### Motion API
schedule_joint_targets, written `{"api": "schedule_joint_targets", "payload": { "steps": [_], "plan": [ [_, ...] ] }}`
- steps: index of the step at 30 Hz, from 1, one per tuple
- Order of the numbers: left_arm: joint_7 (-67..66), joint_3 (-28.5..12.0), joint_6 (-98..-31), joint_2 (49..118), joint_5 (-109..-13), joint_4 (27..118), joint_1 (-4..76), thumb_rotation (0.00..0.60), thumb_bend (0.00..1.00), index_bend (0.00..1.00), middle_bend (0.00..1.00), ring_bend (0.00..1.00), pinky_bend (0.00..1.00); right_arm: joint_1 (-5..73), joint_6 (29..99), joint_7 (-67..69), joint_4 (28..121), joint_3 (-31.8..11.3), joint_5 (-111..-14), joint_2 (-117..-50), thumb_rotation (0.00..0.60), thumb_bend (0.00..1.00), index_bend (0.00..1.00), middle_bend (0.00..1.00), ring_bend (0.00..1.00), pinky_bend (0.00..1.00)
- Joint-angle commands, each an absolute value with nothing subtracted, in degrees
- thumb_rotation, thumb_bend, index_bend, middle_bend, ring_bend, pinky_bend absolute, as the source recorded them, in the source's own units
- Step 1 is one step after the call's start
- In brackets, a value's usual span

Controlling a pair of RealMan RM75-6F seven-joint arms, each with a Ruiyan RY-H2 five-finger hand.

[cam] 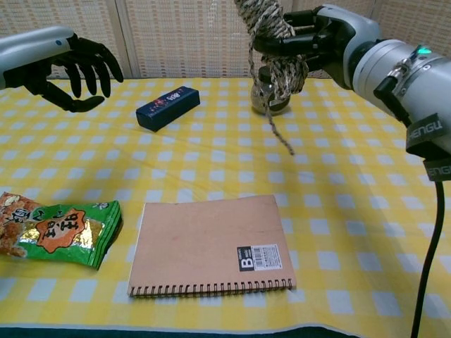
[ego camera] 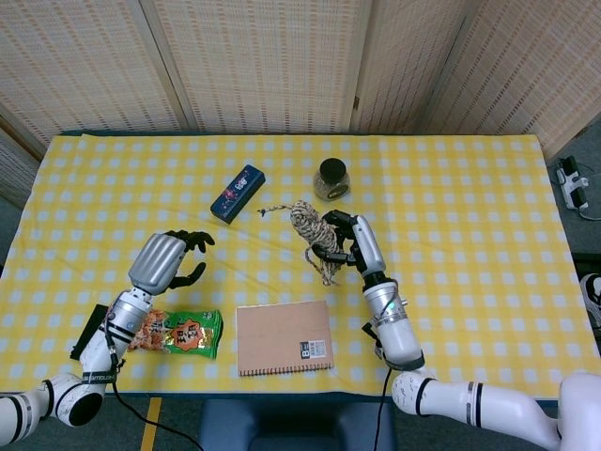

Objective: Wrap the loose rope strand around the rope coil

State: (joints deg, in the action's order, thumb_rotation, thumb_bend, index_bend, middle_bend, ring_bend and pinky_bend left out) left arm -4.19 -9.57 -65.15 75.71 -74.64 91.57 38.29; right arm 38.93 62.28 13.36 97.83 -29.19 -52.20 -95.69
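My right hand [ego camera: 346,242] [cam: 320,41] grips the tan rope coil [ego camera: 307,224] [cam: 270,36] and holds it up above the table. The loose strand [cam: 276,125] hangs freely from the coil, its end dangling over the yellow checked cloth. In the head view a short rope end [ego camera: 269,209] sticks out left of the coil. My left hand [ego camera: 172,259] [cam: 76,65] hovers well left of the coil with fingers spread and nothing in it. It does not touch the rope.
A blue box [ego camera: 238,193] [cam: 168,107] lies left of the coil, a dark-lidded jar [ego camera: 331,178] behind it. A brown notebook [ego camera: 284,336] [cam: 211,245] and a green snack bag [ego camera: 183,334] [cam: 56,232] sit near the front edge. A black item [ego camera: 94,331] lies at the front left.
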Motion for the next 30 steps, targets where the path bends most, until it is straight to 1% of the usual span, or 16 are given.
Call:
{"api": "schedule_joint_targets", "payload": {
  "steps": [1,4,9,15,20,30],
  "plan": [
    [-5.9,-9.2,-68.4,76.3,-74.3,88.6,36.0,0.600,0.44,0.38,0.47,0.44,0.47,37.7,62.0,12.8,99.5,-28.4,-52.1,-93.4,0.600,0.71,0.99,0.82,0.82,0.75],
    [-6.6,-8.9,-70.5,76.4,-73.6,86.0,34.1,0.600,0.44,0.38,0.46,0.43,0.43,36.5,61.3,12.6,101.3,-28.0,-51.6,-90.8,0.600,0.71,0.99,0.82,0.82,0.75],
    [-6.5,-8.4,-72.0,75.2,-71.6,83.0,30.9,0.600,0.44,0.34,0.41,0.38,0.36,35.1,60.1,11.8,104.1,-27.2,-50.9,-86.7,0.600,0.71,0.99,0.82,0.82,0.75],
    [-5.8,-6.7,-74.7,73.3,-71.0,82.6,26.2,0.600,0.44,0.29,0.30,0.21,0.26,33.4,58.7,12.9,106.1,-26.3,-50.1,-82.9,0.600,0.71,0.99,0.82,0.82,0.75],
    [-4.4,-5.4,-77.6,70.9,-71.4,85.3,22.1,0.600,0.43,0.27,0.29,0.19,0.23,32.3,58.5,14.0,106.9,-26.1,-50.8,-80.6,0.600,0.71,0.99,0.82,0.82,0.75],
    [-1.9,-2.4,-85.8,70.1,-76.5,84.2,14.6,0.600,0.43,0.27,0.28,0.18,0.21,30.7,58.0,16.3,108.2,-25.1,-52.6,-77.7,0.600,0.71,0.99,0.82,0.82,0.75]
  ]
}}
